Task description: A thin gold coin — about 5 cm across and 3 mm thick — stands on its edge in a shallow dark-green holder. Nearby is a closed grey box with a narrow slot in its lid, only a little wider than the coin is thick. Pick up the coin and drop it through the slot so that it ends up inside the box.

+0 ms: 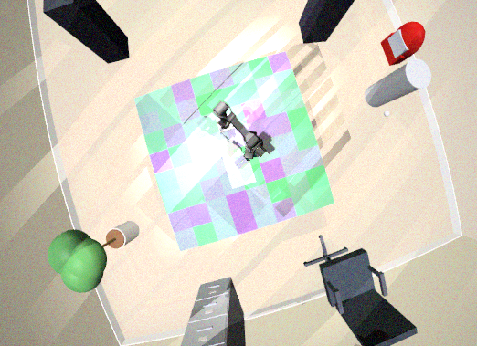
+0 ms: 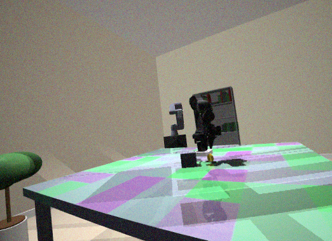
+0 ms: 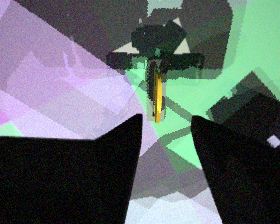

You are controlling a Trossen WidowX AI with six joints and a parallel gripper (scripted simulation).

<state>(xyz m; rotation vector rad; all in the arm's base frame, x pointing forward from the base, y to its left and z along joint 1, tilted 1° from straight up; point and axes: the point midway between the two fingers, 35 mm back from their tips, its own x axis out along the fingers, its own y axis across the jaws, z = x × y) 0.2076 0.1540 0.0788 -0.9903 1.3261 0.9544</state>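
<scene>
The gold coin stands on edge in its low holder. The wrist view shows it edge-on as a thin yellow strip, beyond the fingertips and a little left of the middle of their gap. My gripper is partly open, with nothing between its fingers. In the exterior view it hangs above the coin. The closed box stands left of the coin in that view, with its dark side showing; its slot cannot be made out. In the top view the arm covers the coin.
The arm reaches from its base over the patchwork table top. Dark shadows and bright glare lie around the holder. A chair, a cabinet and a plant stand off the table.
</scene>
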